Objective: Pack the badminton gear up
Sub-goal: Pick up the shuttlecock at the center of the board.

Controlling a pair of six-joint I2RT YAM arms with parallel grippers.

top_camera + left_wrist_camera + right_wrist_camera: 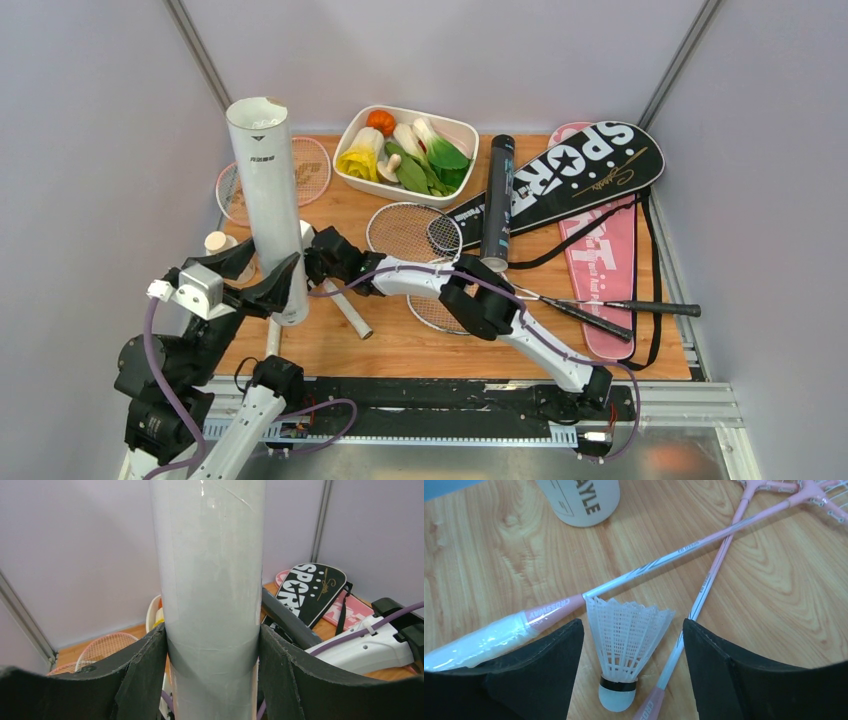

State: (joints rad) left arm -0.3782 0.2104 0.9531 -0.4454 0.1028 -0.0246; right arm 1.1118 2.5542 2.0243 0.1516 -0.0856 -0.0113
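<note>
While left gripper (211,632) holds white tube (210,555) upright, right gripper (632,625) straddles shuttlecock (624,650).

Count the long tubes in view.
2. The white tube stands upright at the left, clamped in the left gripper. The black tube lies flat right of the white tray, across the black racquet cover's narrow end. The arms could hide more.

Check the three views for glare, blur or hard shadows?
Top view: even, soft light, only faint shadows, sharp throughout. Left wrist: white tube fills mid-frame, faint sheen near its top; black cover behind stays readable. Right wrist: shuttlecock crisp, glare on the plastic-wrapped racquet handle.
</note>
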